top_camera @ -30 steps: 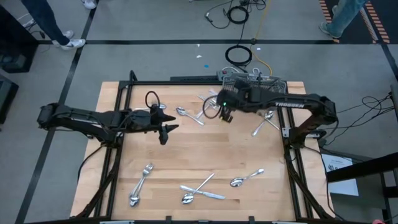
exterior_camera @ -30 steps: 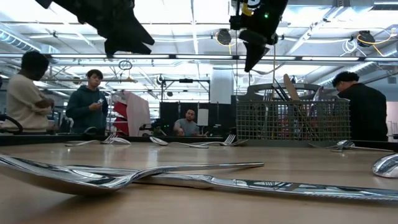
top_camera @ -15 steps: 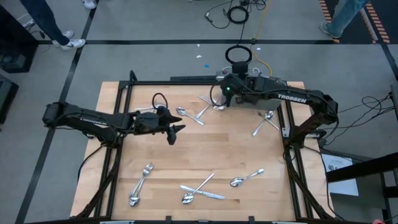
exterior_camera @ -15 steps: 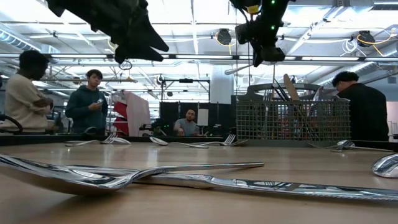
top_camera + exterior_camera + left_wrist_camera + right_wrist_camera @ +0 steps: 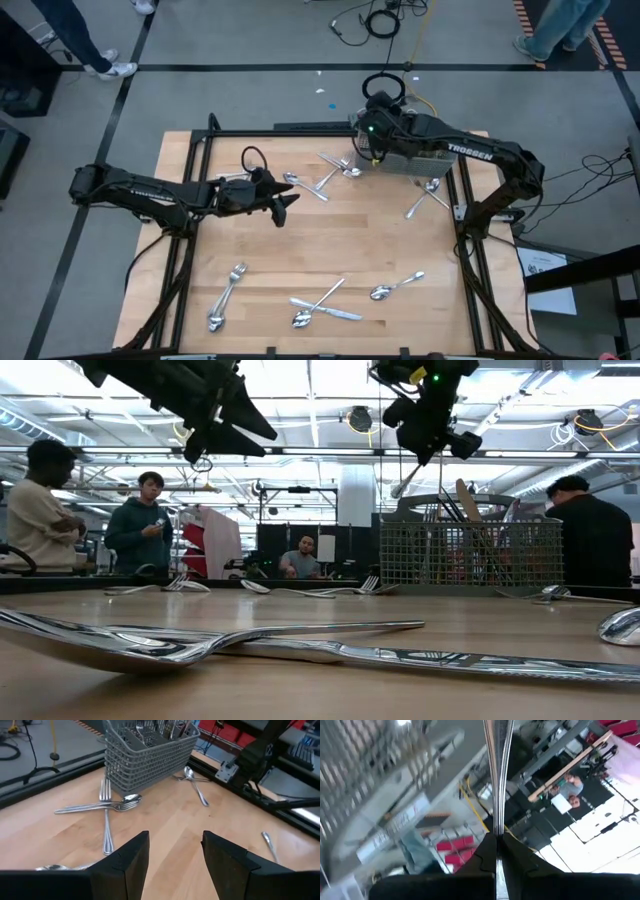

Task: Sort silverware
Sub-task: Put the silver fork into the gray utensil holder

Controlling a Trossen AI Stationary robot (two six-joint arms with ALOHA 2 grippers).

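The right gripper (image 5: 496, 851) pinches a slender shiny silver utensil (image 5: 496, 775), apparently a handle, pointing straight out beyond its fingertips above the grey wire-mesh basket (image 5: 470, 553); the left gripper (image 5: 173, 857) hangs open beside it.

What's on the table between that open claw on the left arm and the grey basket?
Seen from the left wrist, two crossed forks and a spoon lie between the open left gripper and the basket; another spoon lies just right of the basket.
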